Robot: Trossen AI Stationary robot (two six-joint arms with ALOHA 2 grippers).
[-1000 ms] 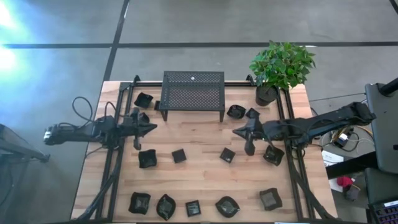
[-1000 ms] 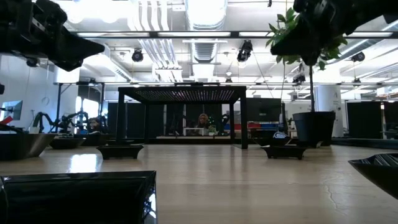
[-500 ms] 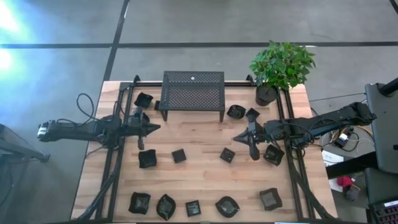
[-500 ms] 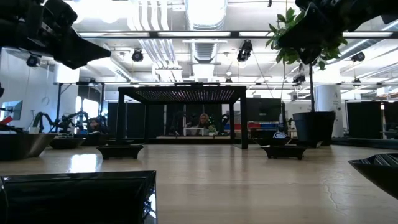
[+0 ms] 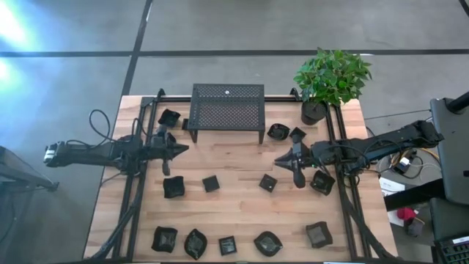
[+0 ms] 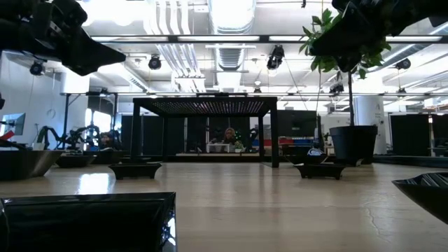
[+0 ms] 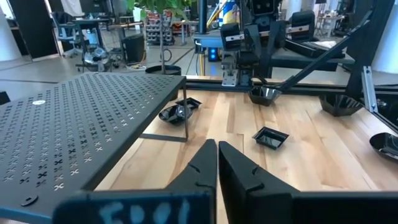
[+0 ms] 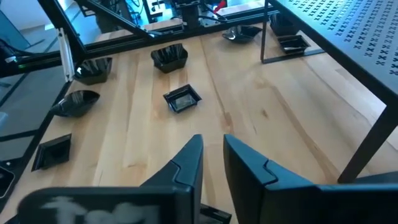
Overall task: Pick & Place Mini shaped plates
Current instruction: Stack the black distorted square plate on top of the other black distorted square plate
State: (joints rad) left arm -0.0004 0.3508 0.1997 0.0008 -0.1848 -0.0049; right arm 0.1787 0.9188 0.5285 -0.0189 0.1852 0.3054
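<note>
Along the near edge of the bench [image 5: 242, 216] lies a row of five mini shaped plates [image 5: 268, 243], with four more spaced across the middle and others at the far corners beside the black mesh stand [image 5: 227, 107]. Open wood runs between the near row and the middle row, and again up to the stand's legs.

The left tool [image 5: 182, 149] reaches in level from the left edge, raised above the wood, fingers almost together and empty. The right tool [image 5: 281, 159] comes in from the right, also raised; a narrow gap shows between its fingers [image 8: 186, 163], gripping nothing. A potted plant [image 5: 330, 79] stands at the far right corner.
</note>
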